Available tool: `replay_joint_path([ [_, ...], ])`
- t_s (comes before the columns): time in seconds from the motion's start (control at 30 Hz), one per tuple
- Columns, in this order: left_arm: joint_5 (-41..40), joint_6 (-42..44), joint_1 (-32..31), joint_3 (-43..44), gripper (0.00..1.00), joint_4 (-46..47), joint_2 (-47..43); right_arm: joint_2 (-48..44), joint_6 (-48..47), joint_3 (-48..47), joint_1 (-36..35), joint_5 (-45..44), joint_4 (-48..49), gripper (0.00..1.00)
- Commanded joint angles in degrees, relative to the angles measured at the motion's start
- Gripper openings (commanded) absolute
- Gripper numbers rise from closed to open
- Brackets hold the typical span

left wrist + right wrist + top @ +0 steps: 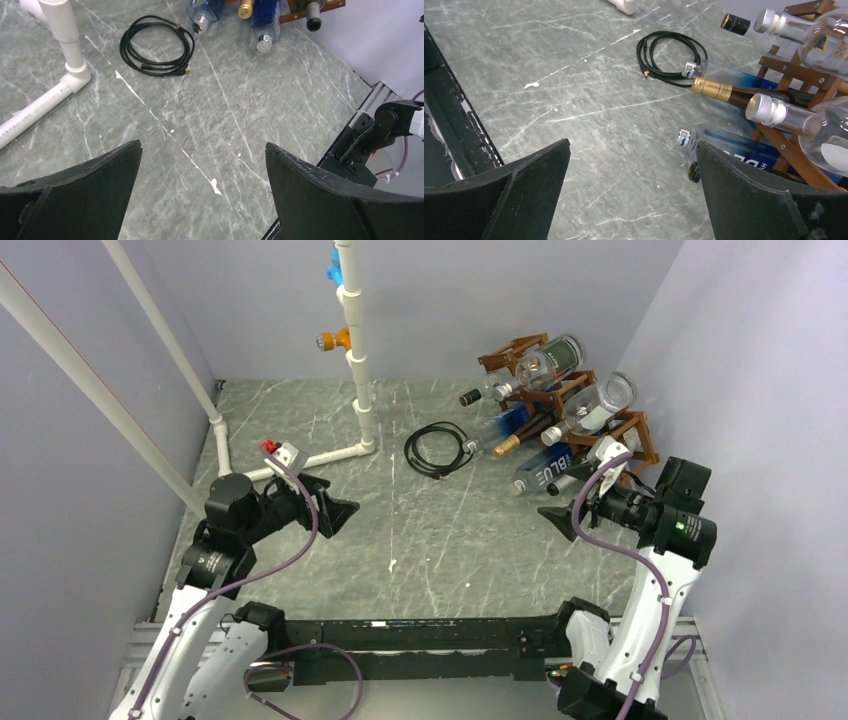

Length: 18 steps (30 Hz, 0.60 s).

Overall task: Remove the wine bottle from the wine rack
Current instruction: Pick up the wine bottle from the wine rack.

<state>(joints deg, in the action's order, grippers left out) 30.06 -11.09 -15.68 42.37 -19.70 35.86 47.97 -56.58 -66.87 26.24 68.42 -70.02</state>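
Top external: wine bottle (507,445) on wine rack (512,348)

Left gripper (202,145), its black fingers (90,190) spread wide above a grey veined table (250,100). Far left: white pipe (65,45) with an elbow joint resting on the table. Far centre: coiled black cable (156,50). Far edge: bottle necks pointing toward the near side, among them a gold-capped wine bottle (245,9), beside a strip of brown rack (295,16). Right: black arm base (375,135).
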Motion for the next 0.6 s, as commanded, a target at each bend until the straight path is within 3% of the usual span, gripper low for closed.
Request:
replay_joint_path([
  [0.0,0.06,0.84,0.13,0.08,1.00,1.65,-0.20,0.75,-0.35,-0.26,2.42,5.01,1.75,1.00],
  [0.3,1.50,-0.12,1.31,0.08,0.99,2.17,1.17,1.53,1.63,-1.20,2.79,2.02,3.24,1.00],
  [0.57,3.63,-0.35,3.29,-0.60,1.00,3.61,3.61,5.85,-2.02,-8.17,2.51,0.43,-0.30,1.00],
])
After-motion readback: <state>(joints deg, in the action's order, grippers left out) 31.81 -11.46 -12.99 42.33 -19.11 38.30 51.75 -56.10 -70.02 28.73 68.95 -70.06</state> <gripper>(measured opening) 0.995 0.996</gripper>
